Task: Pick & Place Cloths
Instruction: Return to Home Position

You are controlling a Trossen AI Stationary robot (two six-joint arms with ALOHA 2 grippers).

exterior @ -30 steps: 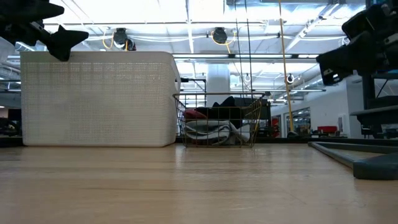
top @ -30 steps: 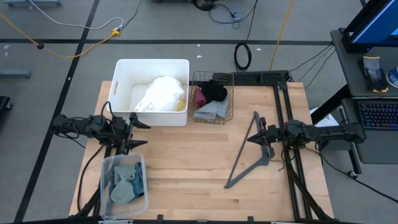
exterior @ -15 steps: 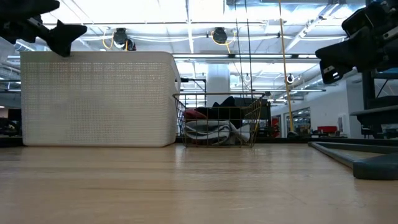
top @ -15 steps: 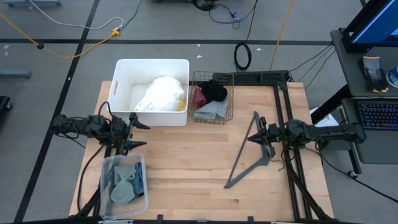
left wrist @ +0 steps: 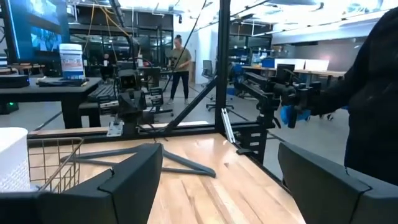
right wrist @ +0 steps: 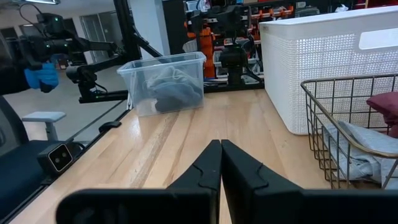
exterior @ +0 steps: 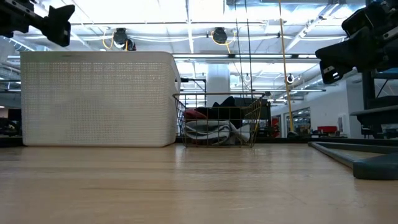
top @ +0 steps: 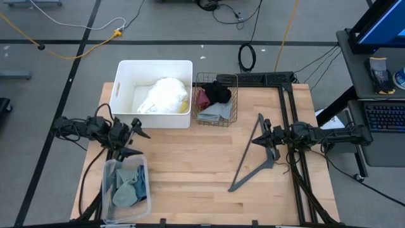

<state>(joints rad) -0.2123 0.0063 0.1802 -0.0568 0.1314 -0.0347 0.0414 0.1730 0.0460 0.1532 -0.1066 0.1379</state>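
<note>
Lying near right pincer (top: 255, 140): black bar (top: 252, 175)

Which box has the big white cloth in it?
The tall white bin. The wire basket beside it holds dark red, black and grey cloths, and the clear tub holds greenish ones.

we look straight down from high above on the whole wooden table (top: 190, 158), far enough off that the floor shows all round it. our low camera sits at tabletop level, close to the boards, facing level across them into the room. the left wrist camera looks over the left gripper (left wrist: 219, 158) toward the right arm's side; the right wrist camera looks over the right gripper (right wrist: 221, 144) the opposite way, toward the clear plastic box (right wrist: 165, 81). all four views share the white bin (exterior: 96, 99) and the gold wire basket (exterior: 217, 121).
</note>
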